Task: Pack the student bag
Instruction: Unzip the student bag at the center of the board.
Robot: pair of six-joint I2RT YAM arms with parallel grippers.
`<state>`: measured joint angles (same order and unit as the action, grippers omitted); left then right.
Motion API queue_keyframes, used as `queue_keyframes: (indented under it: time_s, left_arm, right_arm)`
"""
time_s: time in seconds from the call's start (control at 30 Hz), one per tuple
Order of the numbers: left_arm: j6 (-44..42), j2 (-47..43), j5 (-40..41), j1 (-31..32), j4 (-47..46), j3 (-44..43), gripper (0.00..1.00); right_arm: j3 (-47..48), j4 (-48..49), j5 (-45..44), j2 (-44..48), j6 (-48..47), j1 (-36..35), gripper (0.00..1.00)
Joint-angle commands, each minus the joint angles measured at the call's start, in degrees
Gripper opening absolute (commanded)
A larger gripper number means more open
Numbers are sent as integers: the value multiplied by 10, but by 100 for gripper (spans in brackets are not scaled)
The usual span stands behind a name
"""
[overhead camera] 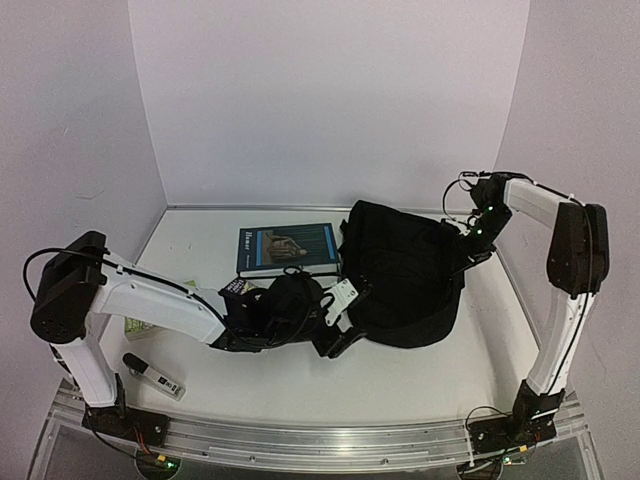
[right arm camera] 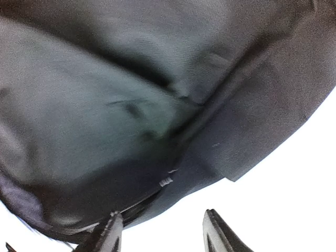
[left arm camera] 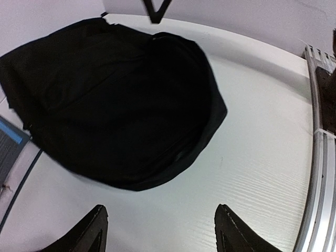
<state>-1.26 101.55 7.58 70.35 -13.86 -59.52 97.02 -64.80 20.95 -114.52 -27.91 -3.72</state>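
White lettering was seen on the blue book (overhead camera: 288, 247) but could not be read; nothing legible was found on the white tag (overhead camera: 341, 298) by the student bag (overhead camera: 405, 270)

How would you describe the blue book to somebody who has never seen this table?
Find the large black backpack on the right half of the white table. Just left of it, toward the back wall, a book lies flat. It is the only blue thing, with a picture on its cover.
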Motion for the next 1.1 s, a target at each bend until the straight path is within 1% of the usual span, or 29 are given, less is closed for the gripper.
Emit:
queue_keyframes:
  time_s: [0.0,0.13,0.27,0.47,0.6,0.7,0.87,1.07]
  left_arm:
    - [75,-45,-4,-28,-32,39,70]
    - [48,-44,-7,-46,-38,30,69]
    - [-10,-21,-23,-63,-32,-4,67]
    - [-117,27,-60,-79,-22,-55,62]
    - [-181,81,-86,-80,26,-117,61]
    - [-213,121,-103,-80,42,-157,61]
    - [-261,178,-100,-79,65,-206,62]
    - [-299,225,-116,-76,125,-249,67]
  right_arm:
    - [-15,-24,57,96,-27,-22,57]
    - [-37,-18,63,125,-26,-71,58]
    - [-80,1,68,126,-14,-107,57]
    - [-184,35,58,115,-16,-126,52]
    - [-233,57,50,117,-15,-130,53]
    - [-250,64,48,116,-17,-132,55]
    - [-270,77,38,114,-17,-135,58]
    - [-284,86,35,112,-16,-139,62]
